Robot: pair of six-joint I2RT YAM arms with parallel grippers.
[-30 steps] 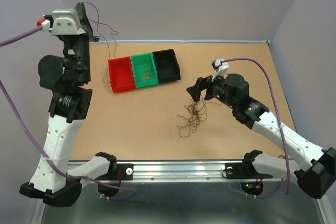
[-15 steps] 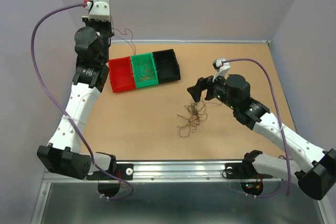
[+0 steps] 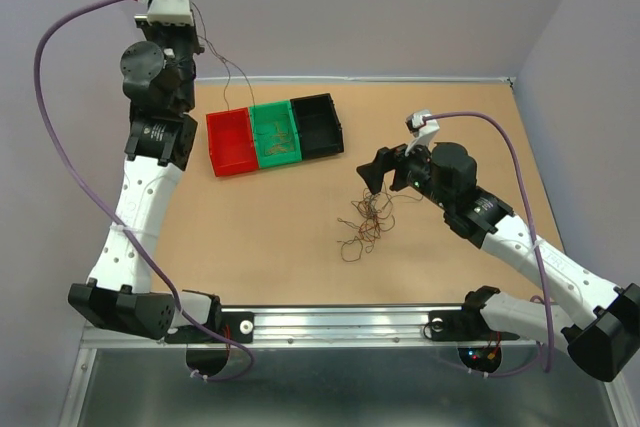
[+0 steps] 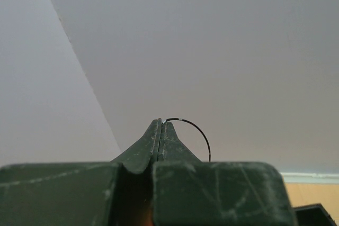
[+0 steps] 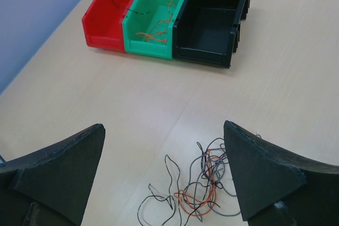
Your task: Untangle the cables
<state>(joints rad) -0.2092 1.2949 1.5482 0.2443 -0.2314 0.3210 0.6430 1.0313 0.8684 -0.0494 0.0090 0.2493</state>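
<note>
Two fingers of the left gripper (image 4: 160,123) are pressed flat together, pinching one hair-thin dark wire (image 4: 197,129). Its free end arcs out to the right of the tips in the wrist view. From overhead, that arm stands raised at the back-left corner. The wire hangs from it toward the back of the red plastic bin (image 3: 213,142); whether the lower end touches the bin, cannot tell.

Right gripper (image 5: 164,126): fingers spread wide, nothing between them, hovering over the tan tabletop (image 3: 260,237).

Task item: loose tangle of thin curly wires, dark, brown and orange-red (image 5: 197,190). It lies on the table below the open fingers, framed between them in the wrist view but towards the right-hand one. Overhead, it straggles from just under the right gripper toward the near edge, long axis roughly far-to-near. The right arm is much the nearer; the left is well apart.

Beyond: green plastic bin (image 5: 148,48) holds a few orange-brown wires; black plastic bin (image 5: 204,55) sits beside it.

Judgement: the next pick is a short descent by the right gripper, closing across the tangle's long axis on an outlying loop.
</note>
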